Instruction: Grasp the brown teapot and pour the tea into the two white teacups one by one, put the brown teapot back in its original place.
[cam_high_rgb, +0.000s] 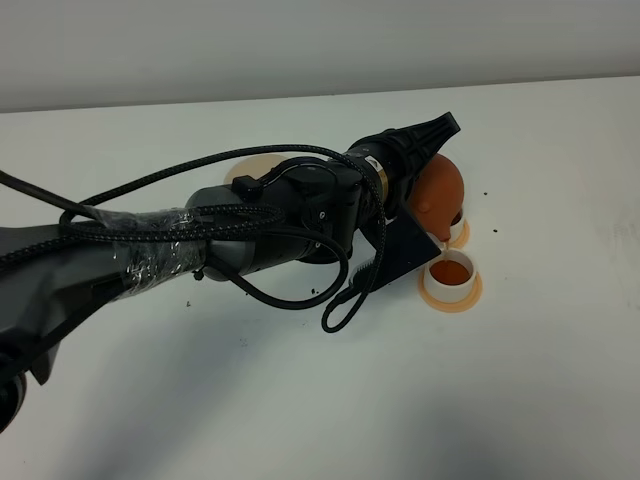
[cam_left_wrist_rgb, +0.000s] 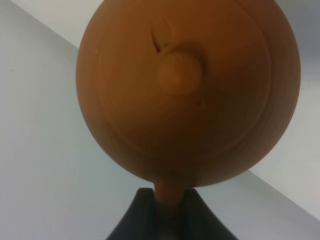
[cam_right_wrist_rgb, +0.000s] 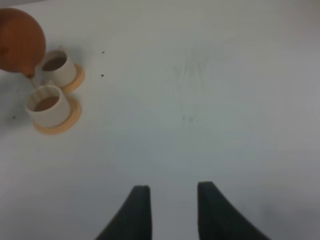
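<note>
**Teapot tipped over the two cups, held by the left arm**

The left gripper (cam_high_rgb: 425, 160) reaches across the white table (cam_high_rgb: 520, 380) to right of centre; its jaws are clamped on the loop handle of the brown teapot (cam_high_rgb: 440, 190), which the left wrist view shows pinched between the two dark fingers (cam_left_wrist_rgb: 135, 215); that same view is filled by the pot's lid and its round knob; the pot is lifted clear of the table and tilted, its spout pointing down toward the cups.

The two white teacups stand close together, right of centre, each on a thin orange coaster (cam_high_rgb: 470, 295); the near cup (cam_high_rgb: 451, 274) holds reddish-brown tea (cam_high_rgb: 451, 271), plain to see from above; the far cup (cam_high_rgb: 458, 230) is mostly hidden behind the teapot in the high view, but the right wrist view shows it (cam_right_wrist_rgb: 59, 67) with dark liquid inside as well; the spout hangs just over the gap between the two cups, nearer the rim of the near one.

The cream saucer (cam_high_rgb: 250, 165) lies farther back and to the left, partly covered by the arm and its cables; nothing stands on the part that shows.

The right gripper (cam_right_wrist_rgb: 170, 210) hangs over bare table well right of the cups; its jaws stand apart, holding nothing.
</note>
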